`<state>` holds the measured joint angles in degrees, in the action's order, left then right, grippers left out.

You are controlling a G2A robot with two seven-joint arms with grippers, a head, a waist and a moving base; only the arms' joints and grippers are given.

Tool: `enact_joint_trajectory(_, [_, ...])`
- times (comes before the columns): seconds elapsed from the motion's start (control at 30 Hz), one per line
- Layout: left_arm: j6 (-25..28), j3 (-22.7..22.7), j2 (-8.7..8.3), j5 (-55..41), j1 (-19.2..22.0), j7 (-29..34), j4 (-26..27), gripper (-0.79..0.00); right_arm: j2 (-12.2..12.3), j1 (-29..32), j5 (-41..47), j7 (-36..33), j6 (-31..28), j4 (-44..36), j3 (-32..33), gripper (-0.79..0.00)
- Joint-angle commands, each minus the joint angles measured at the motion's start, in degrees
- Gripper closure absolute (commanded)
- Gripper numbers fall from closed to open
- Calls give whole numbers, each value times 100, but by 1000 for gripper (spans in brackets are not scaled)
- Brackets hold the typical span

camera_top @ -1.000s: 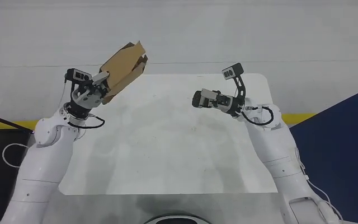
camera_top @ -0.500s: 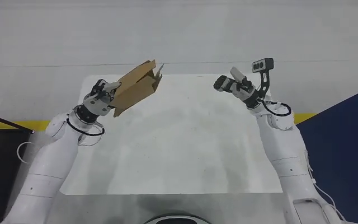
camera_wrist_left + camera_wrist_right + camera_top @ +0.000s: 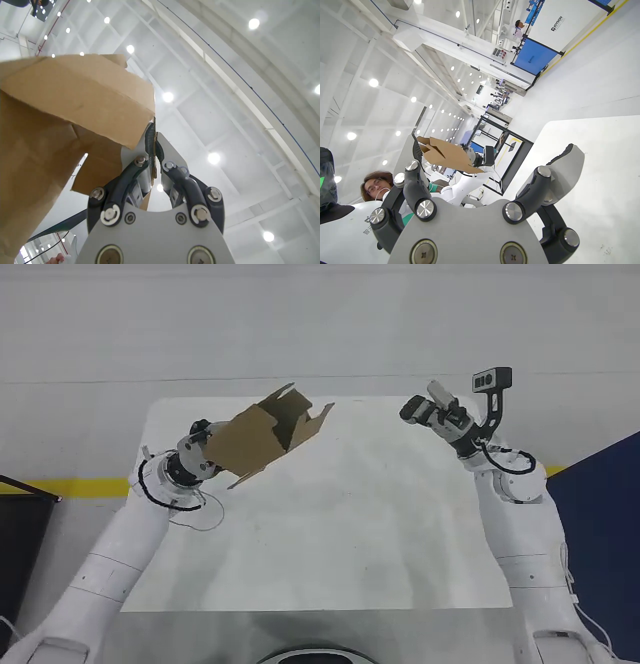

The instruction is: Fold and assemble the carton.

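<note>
Nearest, bare worktop [image 3: 330, 534]. Farther back on the left, left pincer [image 3: 203, 446] pinched shut on an edge panel of the carton [image 3: 262, 436]. Held aloft over the far-left part of the worktop, open end turned right, flaps splayed and unfolded. Swung inward over the last second from beyond the far-left corner, and tipped flatter. At the far right, right pincer [image 3: 422, 402] spread wide, gripping nothing, pulled back from mid-worktop toward the far-right corner. Probably a re-orienting step: carton now presented toward the free pincer, flap folding not yet begun.
</note>
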<state>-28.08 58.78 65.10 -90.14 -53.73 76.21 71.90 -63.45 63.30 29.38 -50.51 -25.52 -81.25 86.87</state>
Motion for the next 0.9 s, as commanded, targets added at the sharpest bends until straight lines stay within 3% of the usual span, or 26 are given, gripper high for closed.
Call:
enact_joint_trajectory(0.0, [1,0,0,-1,0,0,1,0,0,0,0,-1,-1,1,0,-785])
enact_joint_trajectory(0.27, [-153,22,25,-50,-114,-222,318,0,-2,104,-602,60,178,-202,-266,-785])
enact_joint_trajectory(0.53, [146,-232,174,311,191,-465,141,0,-11,161,-1302,93,207,-513,-638,-785])
enact_joint_trajectory(0.87, [276,-508,308,939,493,-564,40,0,8,499,-1404,178,105,-969,-694,-785])
